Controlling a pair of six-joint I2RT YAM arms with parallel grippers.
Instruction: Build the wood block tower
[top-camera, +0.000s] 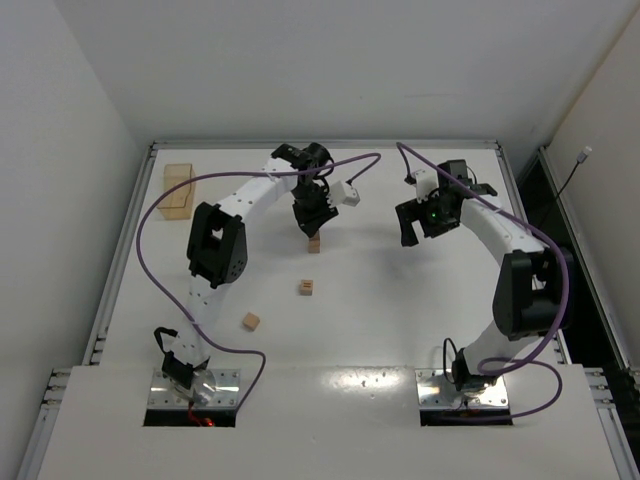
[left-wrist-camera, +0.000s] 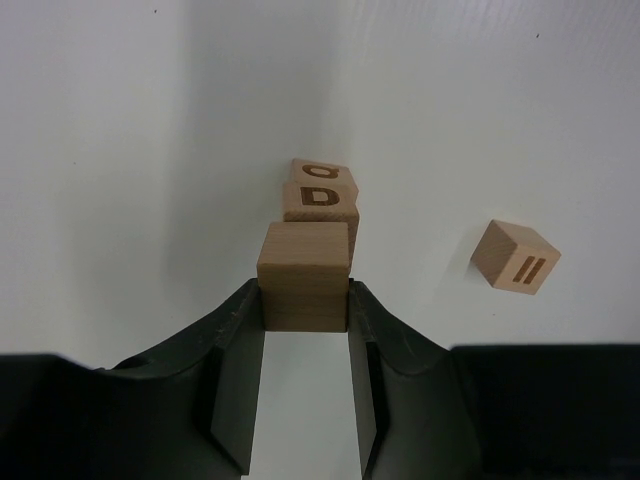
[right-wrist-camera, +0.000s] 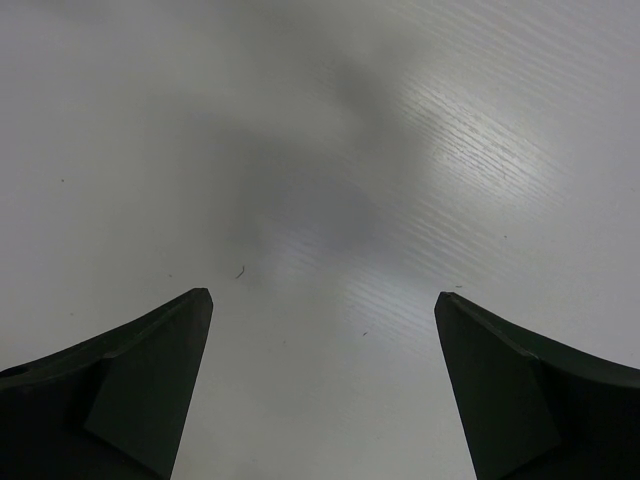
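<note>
At the middle of the surface, the left gripper pinches a plain wooden block between its jaws, squarely on two opposite faces. Just beyond the held block, in the left wrist view, sits the start of the wood block tower: a lettered piece showing a "D", with a second marked face above it. Whether that is one block or two stacked cannot be told from here. A loose block lies apart to one side. Seen from overhead, a second loose block lies further toward the near edge. The right gripper hangs spread wide over bare surface, holding nothing, well apart from the work.

Step in hand, as I judge it: release the held block on the tower.

1. Keep the held block still on the top face. In the wrist view it appears offset toward the camera, but it is already in place on the tower.
2. Leave its rotation as it is.
3. Lower no further, since the faces already meet. Avoid sideways travel while in contact, since a light column is likely to shift at a nudge.
4. Spread the jaws only enough to release, then lift vertically.
5. Hold the right gripper away throughout.
</note>
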